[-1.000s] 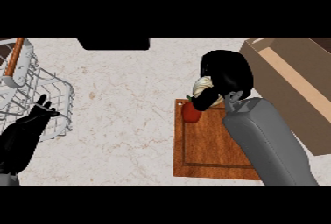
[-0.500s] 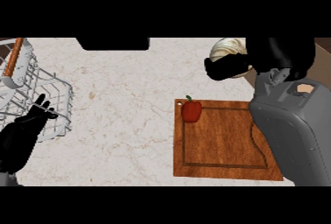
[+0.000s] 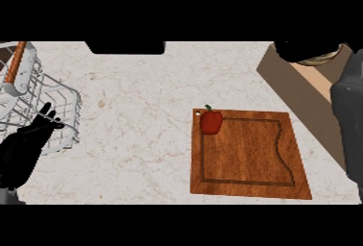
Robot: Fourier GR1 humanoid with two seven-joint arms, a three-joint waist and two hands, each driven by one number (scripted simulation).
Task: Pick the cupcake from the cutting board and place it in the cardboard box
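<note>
My right hand (image 3: pixel 303 50) is at the top right, over the open cardboard box (image 3: pixel 294 81). Its fingers are curled round the cupcake (image 3: pixel 325 59), of which only a pale edge shows below the hand. The grey right forearm (image 3: pixel 347 110) crosses the box's right part. The wooden cutting board (image 3: pixel 248 158) lies on the counter left of the box and carries a red bell pepper (image 3: pixel 211 121) at its top left corner. My left hand (image 3: pixel 28 144) rests open at the lower left edge, fingers up.
A wire basket with a wooden handle (image 3: pixel 14 65) stands at the far left, just beside my left hand. A dark object (image 3: pixel 125 47) sits at the counter's back edge. Pale marble counter (image 3: pixel 135 125) lies between basket and board.
My right hand has carried the cupcake up off the cutting board and to the right, and now is over the cardboard box. The pepper and the left hand have stayed put.
</note>
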